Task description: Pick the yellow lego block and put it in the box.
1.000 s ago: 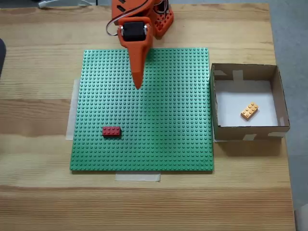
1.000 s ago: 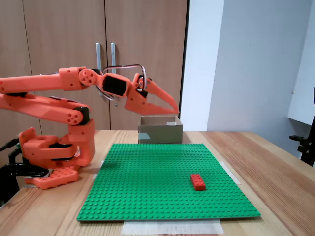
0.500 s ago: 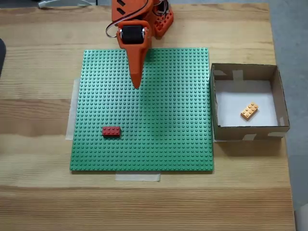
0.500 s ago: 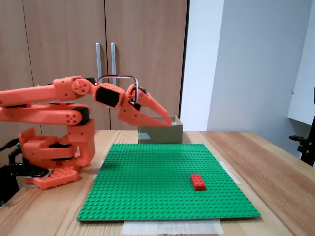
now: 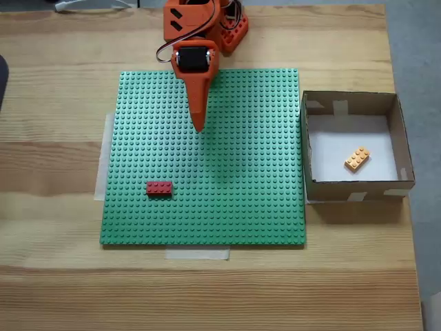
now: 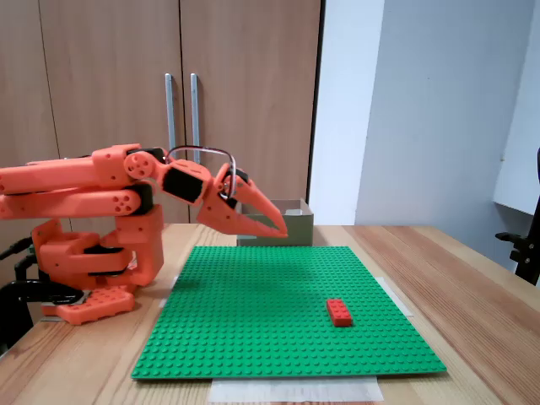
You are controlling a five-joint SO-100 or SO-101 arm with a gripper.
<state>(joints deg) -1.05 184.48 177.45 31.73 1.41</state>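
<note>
The yellow lego block (image 5: 357, 158) lies on the white bottom of the box (image 5: 313, 145), tilted, right of the green baseplate in the top-down fixed view. In the side fixed view the box (image 6: 295, 228) stands behind the plate and the block is hidden inside it. My orange gripper (image 5: 199, 126) hangs over the plate's upper middle, far left of the box, its fingers together with nothing between them. From the side the gripper (image 6: 282, 230) points down and forward, above the plate.
A red brick (image 5: 159, 187) sits on the green baseplate (image 5: 241, 207) at the lower left; the red brick (image 6: 340, 311) lies near the plate's front right from the side. The arm's base (image 6: 93, 253) stands at the plate's far edge. Cupboard doors stand behind.
The arm has folded back and lowered; the gripper dropped closer to the plate and its fingers stayed closed. The yellow block and red brick have stayed put.
</note>
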